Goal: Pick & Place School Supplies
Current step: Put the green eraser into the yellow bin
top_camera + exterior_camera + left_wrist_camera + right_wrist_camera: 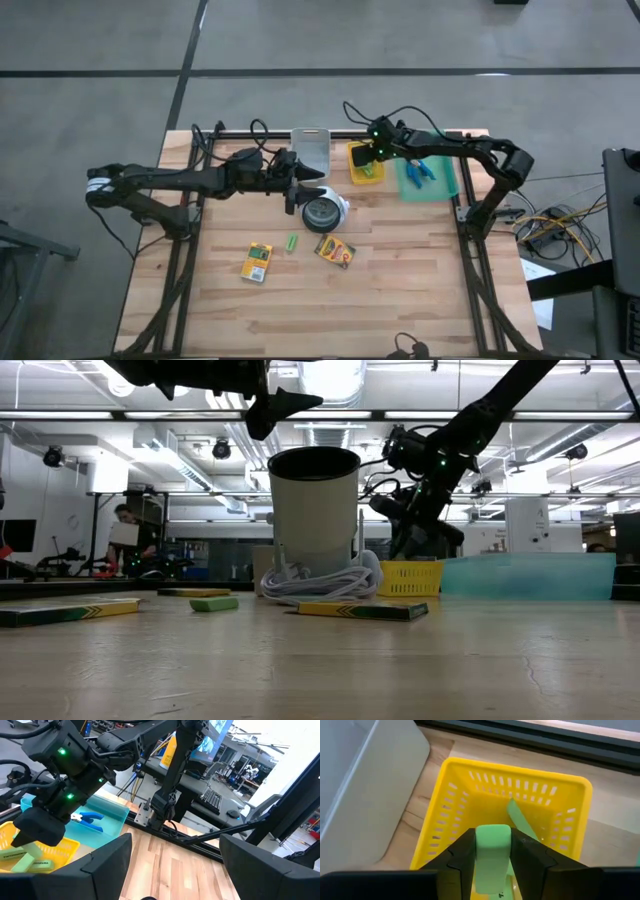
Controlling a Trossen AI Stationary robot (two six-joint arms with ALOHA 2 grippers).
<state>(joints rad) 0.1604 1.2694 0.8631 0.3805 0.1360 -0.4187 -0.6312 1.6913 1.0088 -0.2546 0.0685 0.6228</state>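
Observation:
My right gripper (492, 857) reaches down into a yellow basket (365, 166) at the table's far side, shut on a short light-green stick (492, 845). More green sticks lie in the basket. One more green stick (292, 242) and three boxes (257, 262) (335, 250) lie flat on the wood. One blue-handled tool lies in a teal tray (443, 186). My left gripper (318, 187) hangs open in the air over a white cup (315, 510), touching nothing. My right gripper pinches the light-green stick by its two long sides (479, 851) between its two fingers. The fingers slant down from above, and the stick lies along them. Its free end (26, 852) sticks out below the fingers inside the basket; whether it touches the basket's floor cannot be told.
The white cup (325, 212) stands mid-table with a white cord (320, 582) coiled round its foot. A pale grey tray (311, 150) lies left of the basket. A dark frame (470, 235) runs along the table's edges. Bare wood (400, 300) stretches toward the near edge.

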